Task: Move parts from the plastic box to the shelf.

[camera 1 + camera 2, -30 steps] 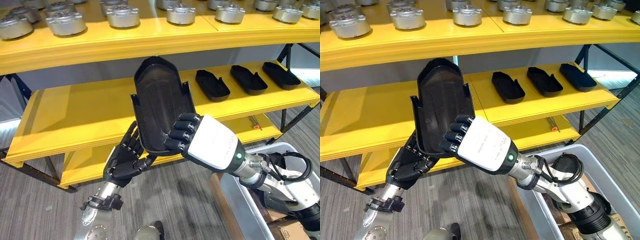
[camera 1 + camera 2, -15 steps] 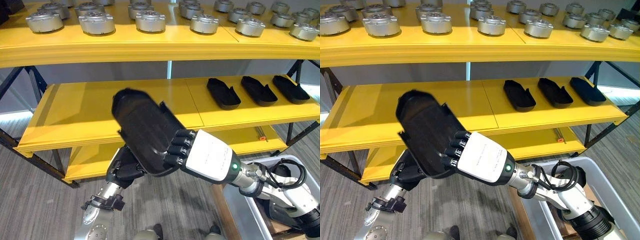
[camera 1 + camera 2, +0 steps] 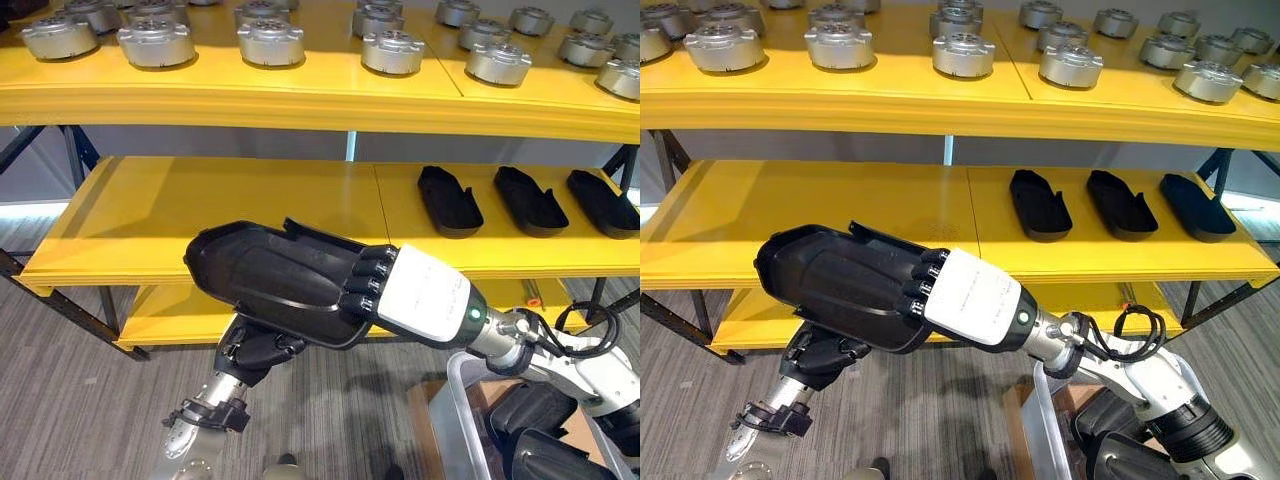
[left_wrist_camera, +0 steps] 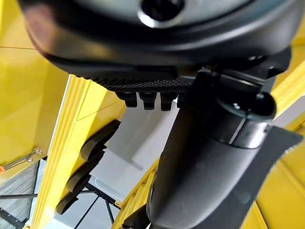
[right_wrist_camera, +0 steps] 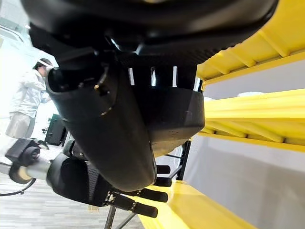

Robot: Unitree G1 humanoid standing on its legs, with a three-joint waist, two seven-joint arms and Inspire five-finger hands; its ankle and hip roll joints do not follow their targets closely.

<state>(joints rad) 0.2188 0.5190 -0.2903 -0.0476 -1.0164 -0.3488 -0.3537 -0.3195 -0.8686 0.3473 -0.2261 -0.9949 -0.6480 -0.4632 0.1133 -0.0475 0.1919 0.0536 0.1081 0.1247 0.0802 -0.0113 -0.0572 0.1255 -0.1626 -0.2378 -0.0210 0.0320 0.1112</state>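
Black part (image 3: 275, 280) was tipped from upright to near flat, held in front of the middle shelf (image 3: 200, 215). Right hand (image 3: 400, 295) was clamped on its rim; left hand (image 3: 255, 350) propped underneath, grip unclear. Placement looked imminent.

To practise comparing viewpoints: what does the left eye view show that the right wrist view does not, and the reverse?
The left eye view adds silver parts on the top level of the shelf, three black parts on its middle level, and the box at lower right. The right wrist view adds a person in white in the background. Both share the held part gripped by the right hand, the left hand beneath it, and the yellow shelf.
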